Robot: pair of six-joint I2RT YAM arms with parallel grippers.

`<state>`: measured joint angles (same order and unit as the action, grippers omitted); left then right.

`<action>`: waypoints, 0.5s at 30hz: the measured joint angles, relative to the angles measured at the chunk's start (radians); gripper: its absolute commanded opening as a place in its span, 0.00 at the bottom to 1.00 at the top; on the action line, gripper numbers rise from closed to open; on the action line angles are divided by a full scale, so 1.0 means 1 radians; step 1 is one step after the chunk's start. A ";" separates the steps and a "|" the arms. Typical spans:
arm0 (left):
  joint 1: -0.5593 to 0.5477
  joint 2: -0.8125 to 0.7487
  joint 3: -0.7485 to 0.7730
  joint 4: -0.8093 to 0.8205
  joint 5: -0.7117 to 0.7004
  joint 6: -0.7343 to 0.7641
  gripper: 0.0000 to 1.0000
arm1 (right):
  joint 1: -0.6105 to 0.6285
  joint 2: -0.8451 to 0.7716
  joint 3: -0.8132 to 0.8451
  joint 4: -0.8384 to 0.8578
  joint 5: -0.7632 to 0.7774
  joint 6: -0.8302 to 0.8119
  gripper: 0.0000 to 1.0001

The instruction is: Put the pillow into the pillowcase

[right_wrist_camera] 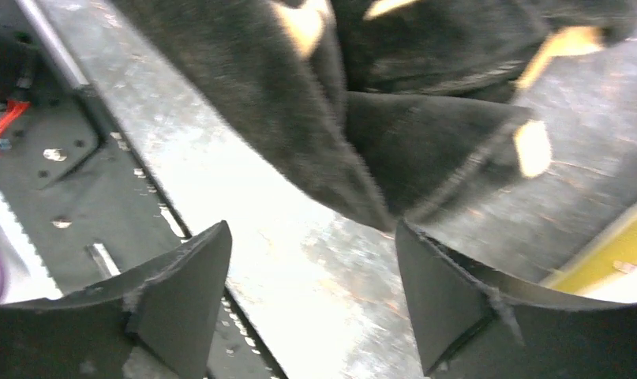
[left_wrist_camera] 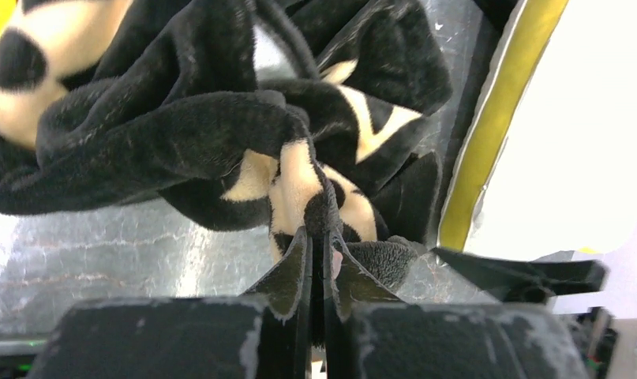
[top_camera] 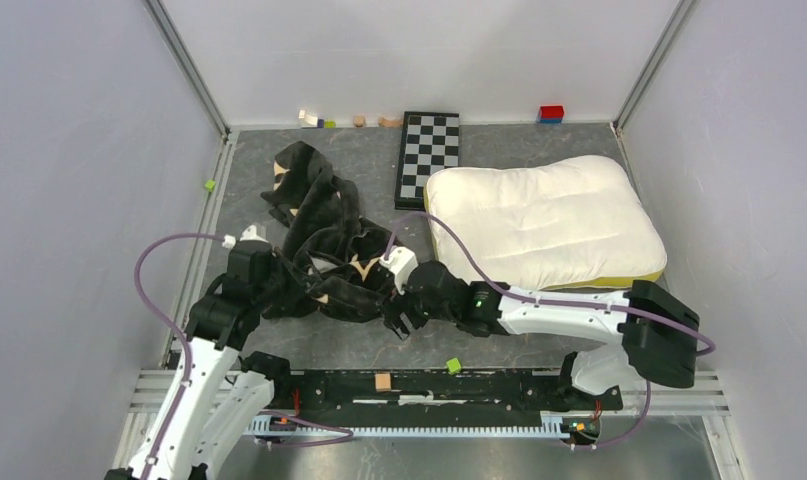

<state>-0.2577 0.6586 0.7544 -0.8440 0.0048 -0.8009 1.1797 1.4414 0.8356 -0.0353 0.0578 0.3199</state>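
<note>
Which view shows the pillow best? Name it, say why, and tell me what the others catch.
Top external: the pillow lies there whole, its full outline in frame. Left wrist shows only its yellow band and a washed-out white stretch at the right edge. Right wrist catches just a blurred yellow sliver in the bottom right corner.

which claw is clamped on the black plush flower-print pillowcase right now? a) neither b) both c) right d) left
d: the left claw is shut on a fold of the black plush pillowcase, while the right claw stands open and empty
</note>
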 measured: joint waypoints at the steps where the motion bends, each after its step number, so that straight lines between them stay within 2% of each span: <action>1: 0.000 -0.026 -0.013 -0.018 -0.001 -0.017 0.02 | -0.002 -0.012 0.002 -0.019 0.031 0.002 0.91; 7: 0.000 -0.207 -0.103 -0.138 -0.019 -0.099 0.02 | -0.065 -0.032 0.111 -0.148 0.148 0.024 0.98; 11: 0.000 -0.227 -0.100 -0.198 -0.039 -0.099 0.02 | -0.123 0.013 0.154 -0.163 0.169 0.051 0.98; 15: -0.002 -0.228 -0.089 -0.248 -0.062 -0.090 0.02 | -0.133 0.126 0.156 -0.160 0.153 0.074 0.98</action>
<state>-0.2600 0.4305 0.6659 -1.0920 -0.0570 -0.8909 1.0470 1.5669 0.9920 -0.1951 0.2108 0.3939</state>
